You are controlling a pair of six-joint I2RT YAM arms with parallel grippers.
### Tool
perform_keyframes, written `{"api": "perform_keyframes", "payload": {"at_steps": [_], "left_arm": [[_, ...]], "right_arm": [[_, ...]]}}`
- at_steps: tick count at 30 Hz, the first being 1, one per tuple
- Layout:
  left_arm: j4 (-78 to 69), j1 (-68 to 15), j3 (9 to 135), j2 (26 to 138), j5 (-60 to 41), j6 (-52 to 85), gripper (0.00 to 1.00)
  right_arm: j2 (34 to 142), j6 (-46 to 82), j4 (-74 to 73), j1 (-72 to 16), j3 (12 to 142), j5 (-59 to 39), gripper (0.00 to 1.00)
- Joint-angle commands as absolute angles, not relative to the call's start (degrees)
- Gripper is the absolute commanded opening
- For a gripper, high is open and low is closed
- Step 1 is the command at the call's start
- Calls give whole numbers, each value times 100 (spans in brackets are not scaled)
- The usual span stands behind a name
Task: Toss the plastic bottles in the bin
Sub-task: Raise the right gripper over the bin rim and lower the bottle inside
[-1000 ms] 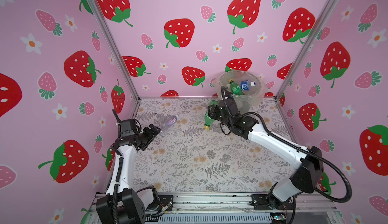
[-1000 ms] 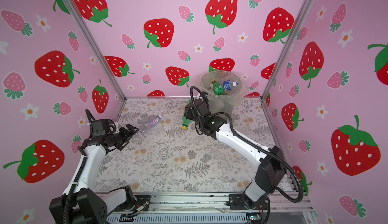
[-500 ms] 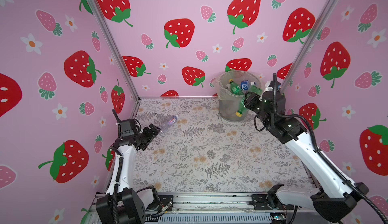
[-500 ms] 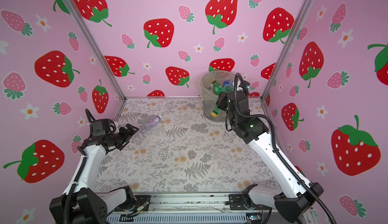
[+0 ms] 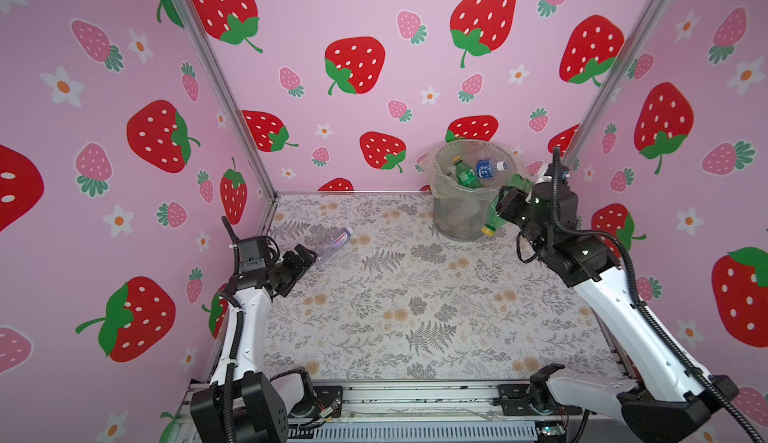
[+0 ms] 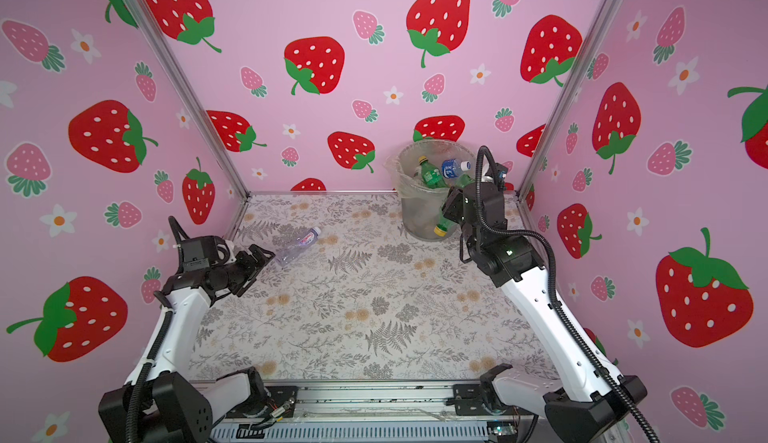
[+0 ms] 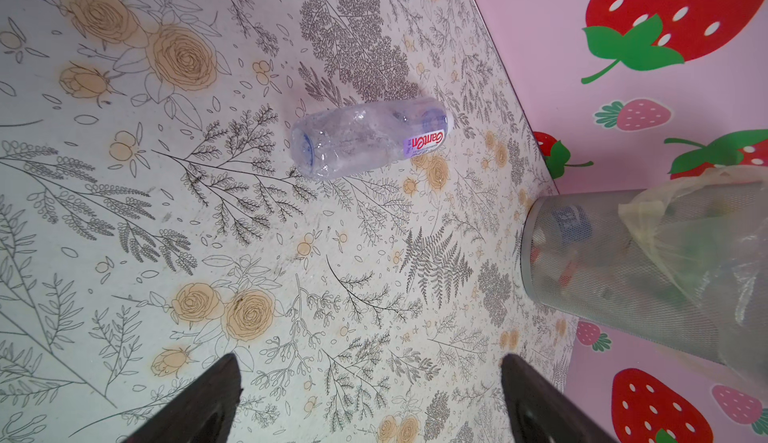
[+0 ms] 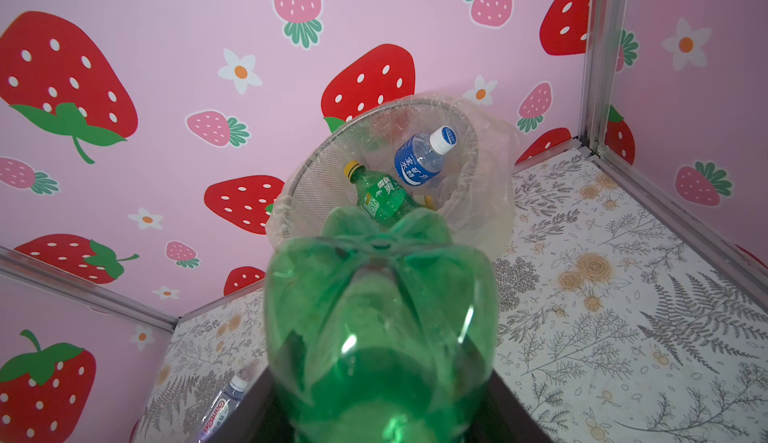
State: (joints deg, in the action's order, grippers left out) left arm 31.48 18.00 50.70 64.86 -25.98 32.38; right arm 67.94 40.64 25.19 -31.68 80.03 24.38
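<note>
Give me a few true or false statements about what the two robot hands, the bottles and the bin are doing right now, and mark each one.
1. The right hand grips a green plastic bottle. True.
2. That green bottle is already inside the grey mesh bin with the clear liner. False: it is held outside the bin, beside its wall, yellow cap down.
3. The left hand is shut on the clear crumpled plastic bottle. False: its jaws stand open, and the bottle lies untouched on the floral table ahead of them.
4. A blue-labelled bottle with a white cap lies inside the bin. True.
</note>
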Motion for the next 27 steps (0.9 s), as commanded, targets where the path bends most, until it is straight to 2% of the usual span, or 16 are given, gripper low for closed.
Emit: {"api": "perform_keyframes", "payload": {"at_steps": [1, 6, 11, 21, 25, 26, 27], "left_arm": [[3032, 1835, 5030, 6424, -2667, 3278, 99], [3032, 1833, 5031, 6472, -2700, 3287, 99], [3040, 1829, 5044, 6486, -2701, 3292, 99], [3070, 1833, 5083, 6505, -2585, 3276, 99], [3120, 1838, 5158, 6518, -2448, 3237, 99], [3144, 1839, 5183, 6528, -2431, 3216, 99], [3162, 1839, 5202, 6538, -2404, 3208, 99]], "right_arm": [[6705, 4127, 2328, -3138, 7797, 2339, 55], [6940, 4262, 2080, -3138, 7820, 2221, 55], [7631, 4350, 2025, -3138, 8588, 2258, 55], [10234, 4623, 2056, -2797, 11764, 2990, 57], [11535, 4979, 2936, -2493, 13715, 2867, 82], [11716, 5064, 3155, -2444, 14069, 2761, 96], [11833, 5123, 3349, -2413, 14314, 2619, 99]]}}
